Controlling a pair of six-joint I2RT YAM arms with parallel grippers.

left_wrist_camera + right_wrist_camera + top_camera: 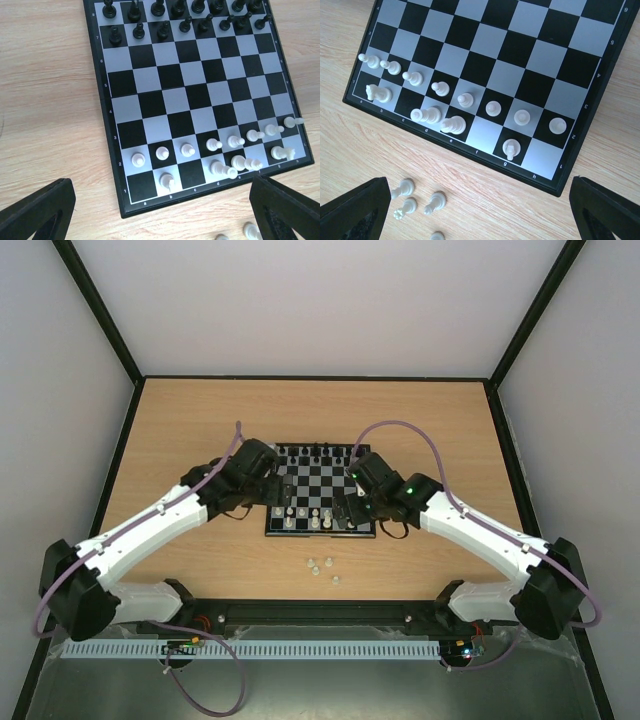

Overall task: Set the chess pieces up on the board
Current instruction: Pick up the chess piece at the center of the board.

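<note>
Wooden tabletop point(200, 420) carries the board point(322, 488) at frame centre, chess pieces point(188, 149) ranked along its top and bottom edges, a few loose below. Both empty, the left gripper point(161, 184) and right gripper point(479, 182) gape wide.

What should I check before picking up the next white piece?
1. Left gripper open and empty: ok.
2. Right gripper open and empty: ok.
3. White pawns fill their row on the board: ok.
4. White back row complete: not ok, four squares bare.
5. Loose white pieces on the table by the board's near edge, four counted: ok.
6. Which pieces those four are: cannot tell.
</note>
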